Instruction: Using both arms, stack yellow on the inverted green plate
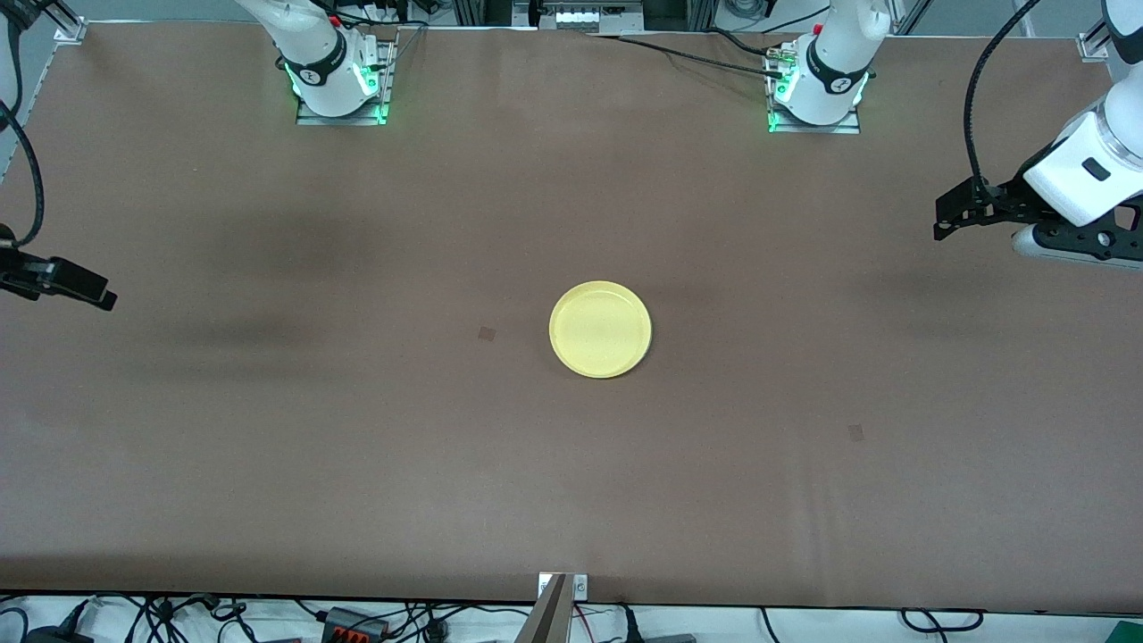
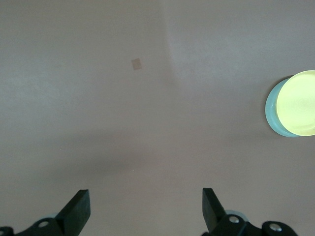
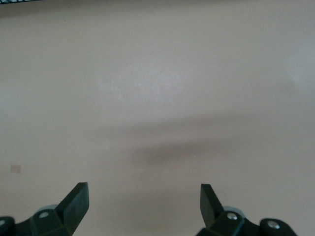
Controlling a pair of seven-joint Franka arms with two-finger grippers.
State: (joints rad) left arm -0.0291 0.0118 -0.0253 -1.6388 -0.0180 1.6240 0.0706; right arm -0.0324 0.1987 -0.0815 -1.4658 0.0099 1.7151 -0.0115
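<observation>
Yellow [image 1: 600, 329] rim-up atop green plate [image 2: 271, 112], mid-table.

My worktop [image 1: 268, 429] is covered edge to edge with a plain brown sheet. Near its middle lies a green plate [image 2: 270, 110], only a thin pale rim of it showing, with the yellow plate [image 1: 600, 329] stacked on top, its hollow side up. Two small darker square patches mark the sheet: one [image 1: 486, 334] just beside the plates toward my right arm's end, another [image 1: 855, 433] nearer the front camera toward my left arm's end.
</observation>
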